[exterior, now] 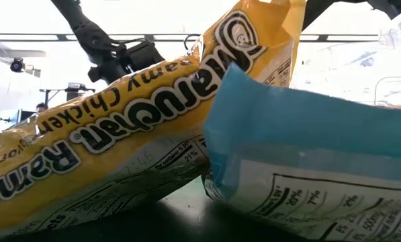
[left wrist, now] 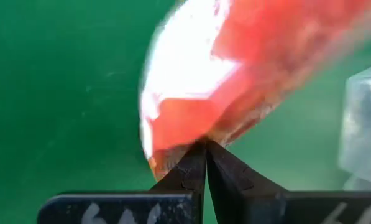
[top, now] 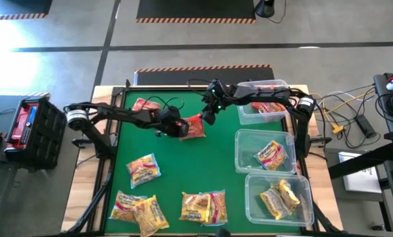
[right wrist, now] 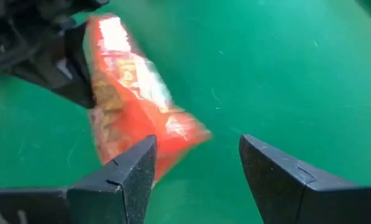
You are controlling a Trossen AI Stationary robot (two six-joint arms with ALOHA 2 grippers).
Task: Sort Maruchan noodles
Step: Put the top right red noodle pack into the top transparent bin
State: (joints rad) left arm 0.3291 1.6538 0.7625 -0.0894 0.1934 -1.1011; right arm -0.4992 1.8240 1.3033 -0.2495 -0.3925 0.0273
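Observation:
A red Maruchan noodle packet [top: 195, 127] is over the middle of the green mat, with my left gripper [top: 178, 128] shut on it at its left end. My right gripper [right wrist: 197, 162] stands open just beyond the packet's [right wrist: 132, 106] other end, with nothing between its fingers. Another red packet [top: 143, 105] lies flat on the mat at the far left. Several yellow and yellow-orange packets [top: 143, 168] lie along the near part of the mat. In the low view, a yellow packet [exterior: 106, 141] and a blue-and-white one [exterior: 307, 154] fill the picture. My left gripper pinches the red packet's crimped end edge [left wrist: 182, 149] between its two shut fingers. The fingers come from the table's left, slanting down. The packet stretches away from the fingertips toward the right arm. Whether its far end rests on the mat cannot be told.
Three clear bins stand along the table's right edge: the far one [top: 249, 117] holds red packets, the middle one [top: 239, 158] a yellow packet, the near one [top: 252, 204] yellow-orange packets. Bare green mat [top: 203, 164] lies between the arms and the near packets.

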